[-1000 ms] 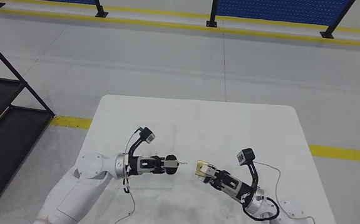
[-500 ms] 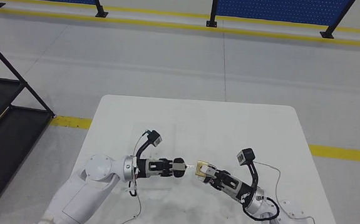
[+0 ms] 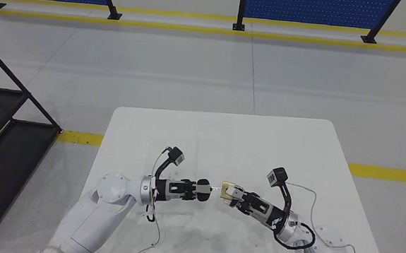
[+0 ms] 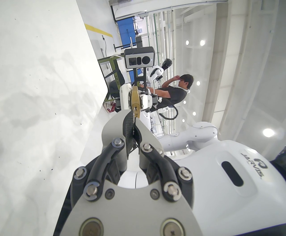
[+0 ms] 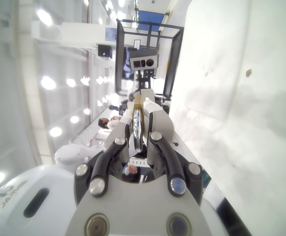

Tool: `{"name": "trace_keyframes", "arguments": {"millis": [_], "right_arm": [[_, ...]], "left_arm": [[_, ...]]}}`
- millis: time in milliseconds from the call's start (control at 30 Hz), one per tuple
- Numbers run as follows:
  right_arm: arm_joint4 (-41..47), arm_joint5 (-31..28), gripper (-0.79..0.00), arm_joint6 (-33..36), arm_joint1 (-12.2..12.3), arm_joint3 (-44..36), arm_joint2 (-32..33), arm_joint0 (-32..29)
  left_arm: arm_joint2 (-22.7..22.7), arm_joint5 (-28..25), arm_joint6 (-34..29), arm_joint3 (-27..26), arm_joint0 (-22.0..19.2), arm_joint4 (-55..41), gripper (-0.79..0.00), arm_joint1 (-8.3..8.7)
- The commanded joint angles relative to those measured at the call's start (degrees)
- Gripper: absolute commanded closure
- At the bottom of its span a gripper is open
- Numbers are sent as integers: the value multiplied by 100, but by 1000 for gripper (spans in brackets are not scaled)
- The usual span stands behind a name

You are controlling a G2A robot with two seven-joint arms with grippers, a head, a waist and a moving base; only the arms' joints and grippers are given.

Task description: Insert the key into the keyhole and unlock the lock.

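Lower middle of the top view: left gripper (image 3: 208, 189) and right gripper (image 3: 235, 194) face each other tip to tip above the white table (image 3: 273, 142).
Edges: the meeting point lies nearer the table's lower edge than its upper one, and well apart from the left and right edges.
Room: white tabletop spreads toward the upper part of the frame beyond both grippers. The two forearms come in from the lower left and lower right.
Off-table: black rack (image 3: 10, 155) at the left of the frame, well apart from the table. Blue barriers (image 3: 310, 6) run along the top.
Lock: small brass padlock (image 3: 227, 190) held off the tabletop, its flat end turned toward the left gripper. In the right wrist view its chrome shackle (image 5: 136, 125) runs back between the fingers (image 5: 156, 111).
Key: thin pale sliver (image 3: 216, 189) bridging the gap from the left gripper's tip to the lock's face. How deep it sits I cannot tell.
Left claw: tips (image 4: 134, 118) pinched tight together on the key, with the lock (image 4: 135, 101) just beyond.
Right claw: clamped on the lock body (image 5: 136, 100), one finger on each side.
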Motion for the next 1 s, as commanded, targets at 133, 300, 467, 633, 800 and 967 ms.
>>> {"name": "trace_keyframes", "arguments": {"millis": [133,300,467,633,800,967], "right_arm": [[0,0,0,0,0,0,0,0],[0,0,0,0,0,0,0,0],[0,0,0,0,0,0,0,0],[0,0,0,0,0,0,0,0],[0,0,0,0,0,0,0,0],[0,0,0,0,0,0,0,0]], "left_arm": [[42,-17,-30,45,-45,-21,0,2],[74,-23,-61,76,-73,-49,0,4],[65,-36,-99,76,-70,-67,0,15],[52,-47,-149,51,-37,-101,0,29],[55,-56,-148,37,-34,-105,0,37],[109,-33,-147,56,-84,-109,0,35]]}}
